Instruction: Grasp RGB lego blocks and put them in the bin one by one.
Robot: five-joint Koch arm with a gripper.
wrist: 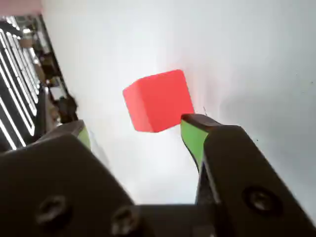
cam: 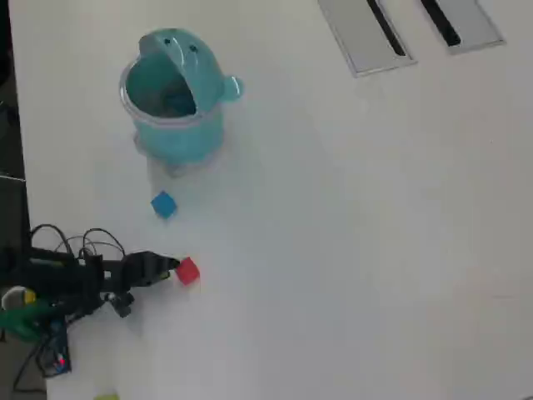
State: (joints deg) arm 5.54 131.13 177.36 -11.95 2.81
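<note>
Two small blocks lie on our white table [cam: 350, 233]: a bright red cube [wrist: 158, 101] with smooth matte faces, and a blue cube [cam: 164, 204] between it and the teal bin [cam: 175, 125]. Our gripper [wrist: 140, 129] stands partly open, its green-edged fingers [wrist: 193, 138] just short of the red cube, one tip beside it.

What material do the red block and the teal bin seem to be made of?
The red block looks like solid matte plastic: even colour, slightly rounded edges and no glare. The teal bin looks like smooth moulded plastic, and its rim appears translucent, since it looks paler than the body. The bin is small in the overhead view, so its finish is uncertain.
</note>
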